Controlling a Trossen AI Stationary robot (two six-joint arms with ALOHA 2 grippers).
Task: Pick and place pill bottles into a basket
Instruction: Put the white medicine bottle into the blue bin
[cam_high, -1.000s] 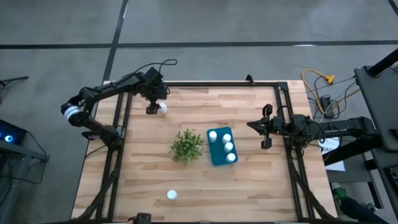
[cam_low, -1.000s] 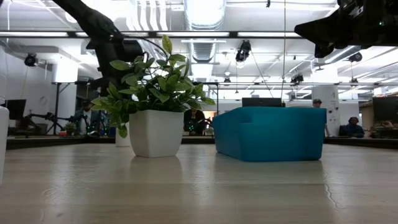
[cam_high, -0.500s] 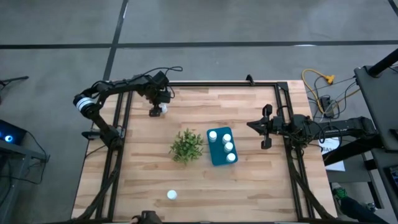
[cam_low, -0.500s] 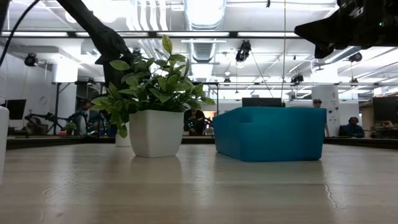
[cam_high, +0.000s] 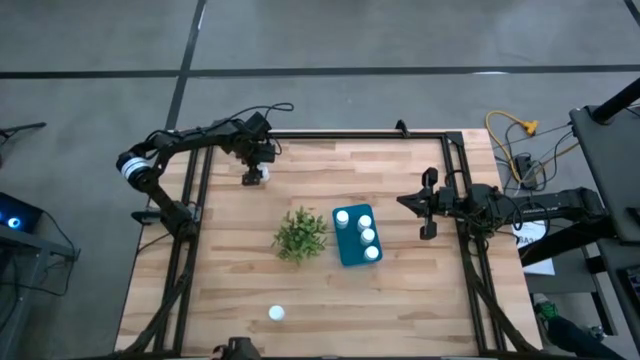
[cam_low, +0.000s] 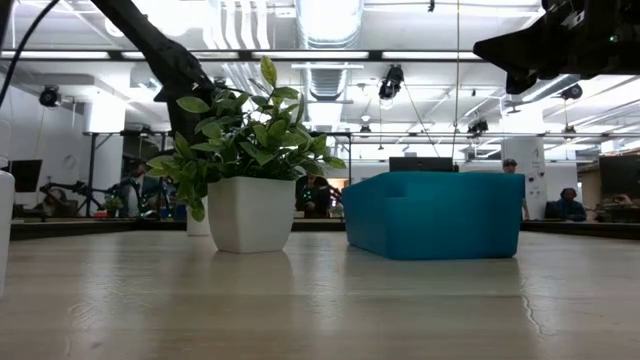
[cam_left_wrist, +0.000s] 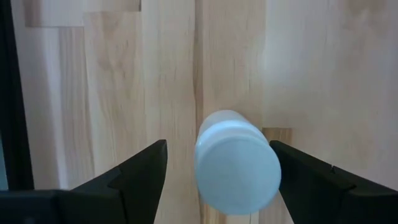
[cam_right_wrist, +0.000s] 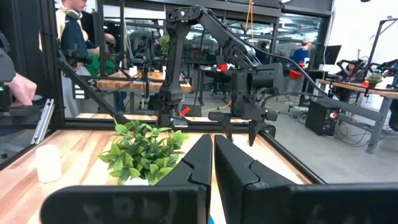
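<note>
Left gripper (cam_left_wrist: 214, 180) sits at the far left of the table, fingers spread either side of an upright pill bottle (cam_left_wrist: 237, 160), not touching it. Bottle stands closer to one finger; an off-centre close may tip it or push it along the wood. Right gripper (cam_right_wrist: 212, 163) waits pressed together at the right edge. Basket (cam_high: 355, 236) at centre holds four bottles. Potted plant (cam_high: 300, 234) stands just left of the basket, on the likely carry path. One more bottle (cam_high: 276, 314) stands at the near edge.

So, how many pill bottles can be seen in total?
6: four in the basket at and, one between the left end effector fingers, one near the table's front edge. Others may be hidden.
</note>
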